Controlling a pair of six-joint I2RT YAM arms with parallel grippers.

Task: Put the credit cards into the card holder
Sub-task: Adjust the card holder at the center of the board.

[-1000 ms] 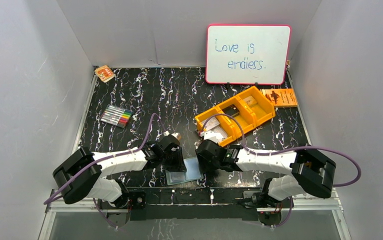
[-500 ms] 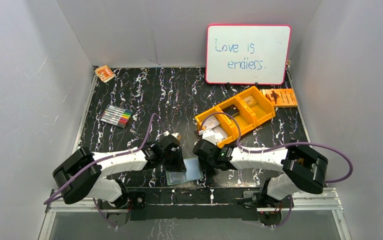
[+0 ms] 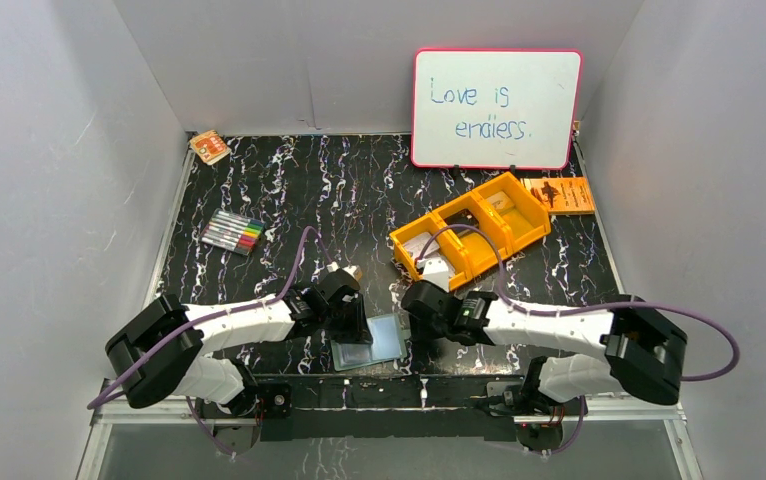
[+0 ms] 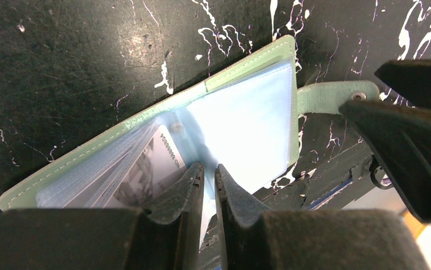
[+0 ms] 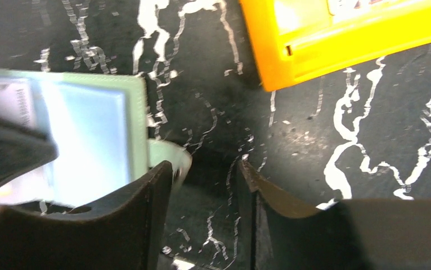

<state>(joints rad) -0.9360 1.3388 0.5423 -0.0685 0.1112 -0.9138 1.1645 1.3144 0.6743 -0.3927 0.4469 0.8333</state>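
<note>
The sage-green card holder (image 3: 371,345) lies open near the table's front edge, its clear blue-grey sleeves fanned up. My left gripper (image 4: 209,167) is shut on one sleeve and holds it upright. A pale printed credit card (image 4: 154,163) sits in a sleeve to the left of the jaws. My right gripper (image 5: 205,164) stands open just right of the holder (image 5: 98,135). Its left finger is next to the snap tab (image 5: 174,156), and the tab's end shows between its fingers. More pale cards (image 3: 435,266) lie in the orange tray.
The orange compartment tray (image 3: 519,225) sits just behind my right gripper, its corner (image 5: 269,67) close above the jaws. A whiteboard (image 3: 495,108) stands at the back, an orange booklet (image 3: 559,194) beside it. Markers (image 3: 232,232) and a small orange packet (image 3: 209,147) lie on the left.
My right gripper has shifted a little to the right and nearer, beside the holder's snap tab, and its jaws have narrowed. The left gripper keeps its hold unmoved.
</note>
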